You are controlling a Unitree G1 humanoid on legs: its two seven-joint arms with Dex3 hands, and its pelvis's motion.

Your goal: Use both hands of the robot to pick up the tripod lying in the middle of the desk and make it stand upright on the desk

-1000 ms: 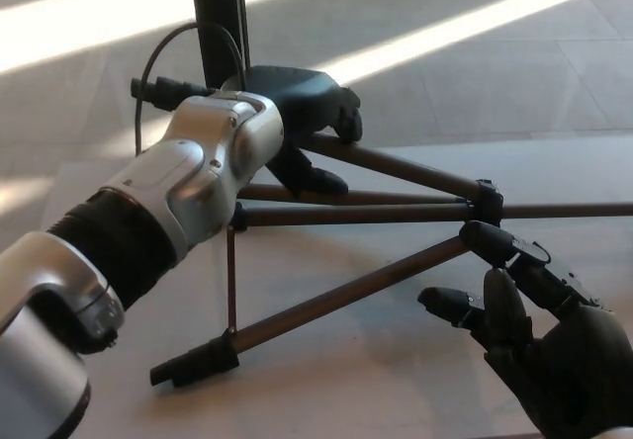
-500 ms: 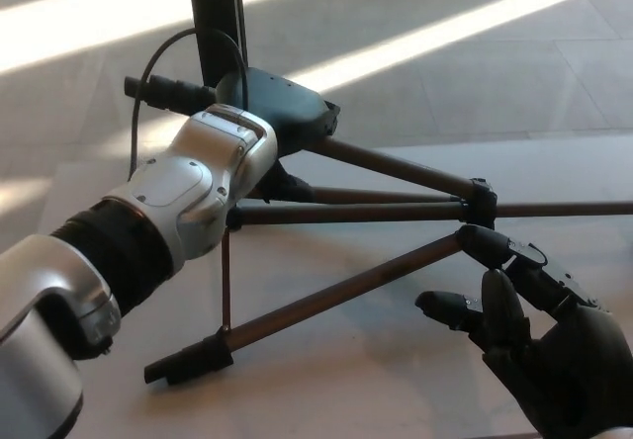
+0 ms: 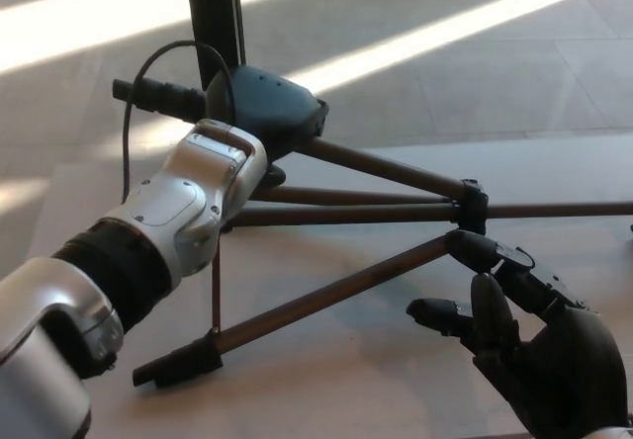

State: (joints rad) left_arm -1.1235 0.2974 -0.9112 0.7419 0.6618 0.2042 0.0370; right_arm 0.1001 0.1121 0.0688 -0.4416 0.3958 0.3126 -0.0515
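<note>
Head view: nearest the camera, the right hand [image 3: 539,345] is released, fingers [image 3: 492,306] spread and empty, just under the locking collar of the tripod [image 3: 396,207]. The tripod lies tilted on the counter [image 3: 346,370], one foot grounded left of that hand, its legs fanning away from it. Farther off, the left hand [image 3: 265,113] is largely masked by its own wrist; its hold on the tripod's far leg cannot be told. For the lift, the right hand should probably close around the near leg before any raising, then both should tip together.
</note>
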